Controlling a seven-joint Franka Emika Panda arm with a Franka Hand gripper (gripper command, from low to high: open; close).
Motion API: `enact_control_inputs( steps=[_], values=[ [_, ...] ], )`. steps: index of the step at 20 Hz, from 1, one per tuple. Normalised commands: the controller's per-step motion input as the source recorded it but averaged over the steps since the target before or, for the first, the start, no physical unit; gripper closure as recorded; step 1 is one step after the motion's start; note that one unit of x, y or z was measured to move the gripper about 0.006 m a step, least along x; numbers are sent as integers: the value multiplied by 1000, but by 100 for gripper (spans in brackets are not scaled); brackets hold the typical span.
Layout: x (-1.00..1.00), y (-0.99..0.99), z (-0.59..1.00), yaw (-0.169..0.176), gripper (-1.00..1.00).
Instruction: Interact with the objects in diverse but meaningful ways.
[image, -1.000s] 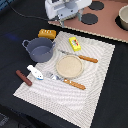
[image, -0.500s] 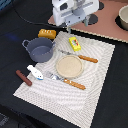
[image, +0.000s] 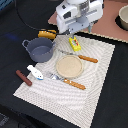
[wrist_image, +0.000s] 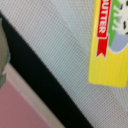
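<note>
In the exterior view, a brown sausage-like stick (image: 23, 77) lies at the left edge of the pale woven placemat (image: 95, 90), with a white-and-blue piece (image: 35, 73) just beside it. Above them, in the upper left, a grey-blue two-handled pot (image: 40, 49) stands on the mat's corner, and an orange-yellow ridged bread block (image: 47, 34) rests on the dark table just behind it. At centre sits a round tan plate (image: 69, 66), with wooden-handled cutlery on either side. A yellow flat packet (image: 75, 43) lies on the mat at upper centre, directly beneath the white gripper (image: 76, 19). It is wide open. The wrist view shows the packet (wrist_image: 111, 45) lettered "BUTTER".
</note>
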Motion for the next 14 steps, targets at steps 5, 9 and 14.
enact_control_inputs(
  steps=[5, 9, 14],
  values=[
    [24, -48, -121, -4, -100],
    [232, 339, -81, -19, -100],
    [190, 310, -130, -10, -100]
  ],
)
